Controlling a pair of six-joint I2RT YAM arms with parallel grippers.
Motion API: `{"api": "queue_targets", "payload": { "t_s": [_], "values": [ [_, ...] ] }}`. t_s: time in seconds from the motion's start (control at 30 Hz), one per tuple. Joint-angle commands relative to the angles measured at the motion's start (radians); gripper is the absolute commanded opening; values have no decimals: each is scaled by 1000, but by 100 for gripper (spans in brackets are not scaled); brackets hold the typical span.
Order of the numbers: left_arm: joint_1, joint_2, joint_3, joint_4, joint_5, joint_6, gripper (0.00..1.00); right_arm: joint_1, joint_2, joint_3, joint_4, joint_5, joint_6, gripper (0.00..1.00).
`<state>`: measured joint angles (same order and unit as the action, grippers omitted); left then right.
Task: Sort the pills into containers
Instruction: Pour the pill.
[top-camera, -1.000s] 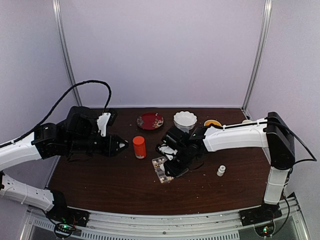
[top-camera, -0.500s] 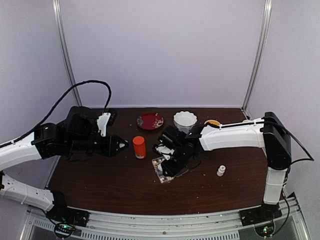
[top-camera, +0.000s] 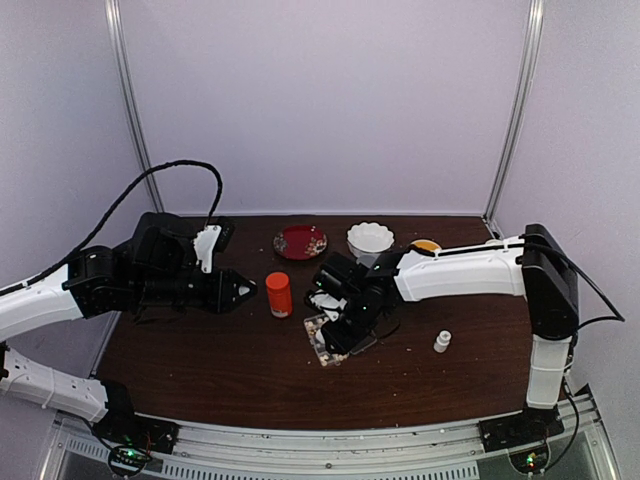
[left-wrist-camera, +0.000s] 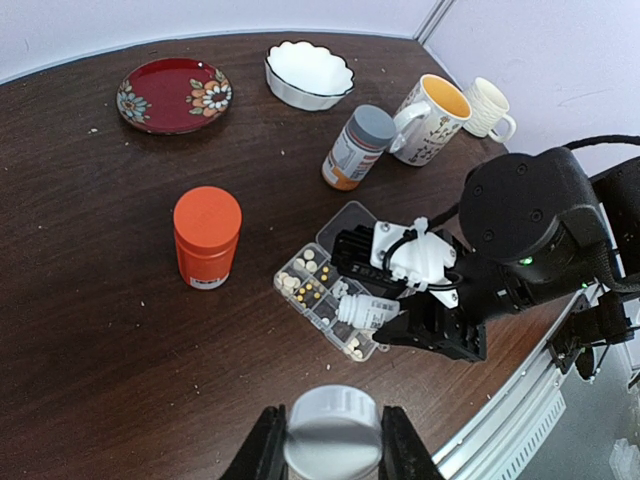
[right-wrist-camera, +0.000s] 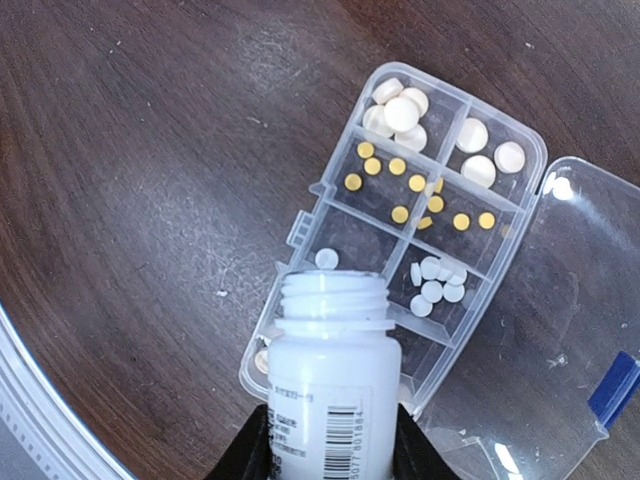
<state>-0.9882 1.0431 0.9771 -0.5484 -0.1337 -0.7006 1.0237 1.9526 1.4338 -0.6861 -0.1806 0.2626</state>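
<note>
**A:** We start big: the brown desk (top-camera: 200, 360), and on it our landmark, the clear pill box (right-wrist-camera: 436, 215), lid thrown open.

**B:** Our right gripper (right-wrist-camera: 330, 448) hangs right over the pill box, clamped around the body of a small white bottle (right-wrist-camera: 333, 370). The open threaded mouth is tipped toward the near cells.

**A:** Our left gripper (left-wrist-camera: 332, 445), well left of the pill box, is pinched on a round whitish cap (left-wrist-camera: 332, 428).

**B:** An orange-red bottle (left-wrist-camera: 207, 237) stands just left of the pill box, a grey-capped bottle (left-wrist-camera: 357, 148) near behind it.

**A:** Now the pills (right-wrist-camera: 402, 110): every one we see lies inside the pill box. Big white in the far cells, yellow in the middle pair, small white in the next, larger off-white nearest.

**B:** We judge them light, hard, quick to roll and bounce. They're too tiny to pinch, so we'd pour them. We'd grip the bottle by its stiff, smooth body below the neck and tilt gently.

**A:** Any writing?

**B:** A barcode and fine print on the white bottle, too small for us to read. The orange label on the grey-capped one, likewise.
</note>
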Motion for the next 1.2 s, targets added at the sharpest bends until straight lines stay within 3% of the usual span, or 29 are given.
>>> {"api": "queue_targets", "payload": {
  "t_s": [0.0, 0.07, 0.17, 0.3, 0.4, 0.5, 0.6, 0.73, 0.83, 0.93, 1.07, 1.17],
  "values": [
    [6, -15, -5, 17, 3, 4, 0, 8, 2, 19, -32, 11, -4, 0],
    [7, -15, -5, 18, 5, 4, 0, 9, -13, -12, 19, 2, 11, 0],
    [7, -16, -6, 18, 6, 6, 0, 11, 23, 38, -70, 62, 4, 0],
    [7, -15, -5, 17, 5, 4, 0, 12, -18, -15, 31, 12, 17, 0],
    [7, -13, -5, 17, 5, 3, 0, 13, 19, 47, -76, 57, -3, 0],
    [7, -9, -2, 18, 7, 4, 0, 13, -16, -9, 17, 18, 14, 0],
    [7, -9, -4, 17, 11, 3, 0, 17, 23, 48, -92, 89, 1, 0],
    [7, -6, -5, 19, 11, 4, 0, 16, -28, -28, 38, 20, 23, 0],
    [7, -7, -5, 19, 11, 3, 0, 16, 24, 53, -90, 84, 5, 0],
    [7, -6, -5, 19, 12, 4, 0, 11, -19, -19, 49, -15, 34, 0],
    [7, -10, -7, 18, 12, 3, 0, 13, 39, 70, -85, 61, 16, 0],
    [7, -13, -8, 18, 11, 4, 0, 13, -5, 8, 23, 12, 35, 0]
  ]
}}
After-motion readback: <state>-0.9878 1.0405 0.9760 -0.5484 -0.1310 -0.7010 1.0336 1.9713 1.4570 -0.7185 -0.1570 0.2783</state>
